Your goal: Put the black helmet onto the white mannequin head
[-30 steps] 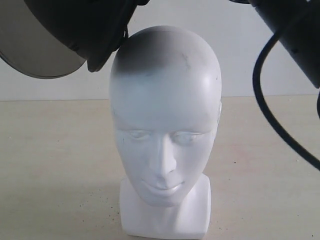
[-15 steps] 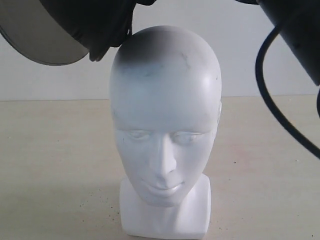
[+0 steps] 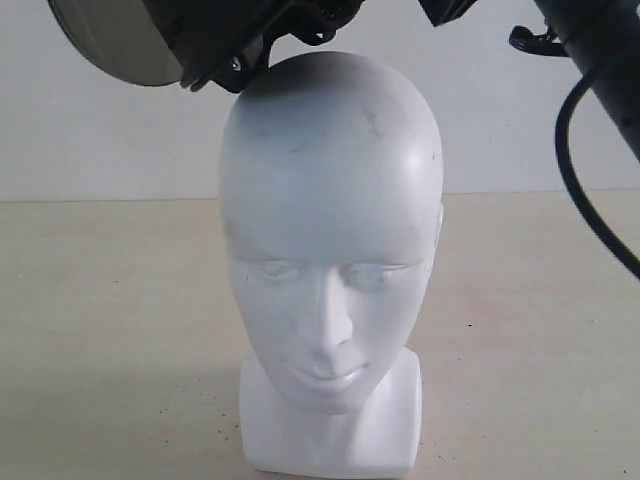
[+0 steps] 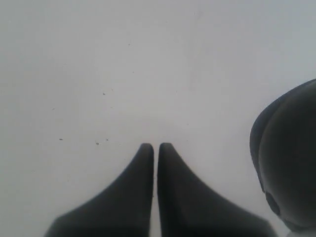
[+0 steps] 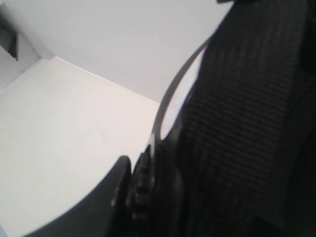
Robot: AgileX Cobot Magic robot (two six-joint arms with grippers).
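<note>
The white mannequin head (image 3: pixel 330 230) stands upright on its blocky neck base, facing the exterior camera. The black helmet (image 3: pixel 215 35) hangs above and to the left of its crown, the smoky visor (image 3: pixel 115 40) tilted outward, its lower edge just off the scalp. In the right wrist view my right gripper (image 5: pixel 143 165) is shut on the helmet's rim, with a wide black strap (image 5: pixel 247 123) filling the picture. My left gripper (image 4: pixel 155 145) is shut with nothing in it over a white surface; the helmet's dark shell (image 4: pixel 291 163) shows beside it.
The right arm (image 3: pixel 600 50) comes in from the upper right of the exterior view, and its black cable (image 3: pixel 585 210) loops down beside the head. A beige tabletop (image 3: pixel 110 330) spreads around the neck base, with a white wall behind.
The helmet has risen and shifted to the right, so less of it and its visor shows. The shadow on the head's crown has faded. The right arm has also moved up.
</note>
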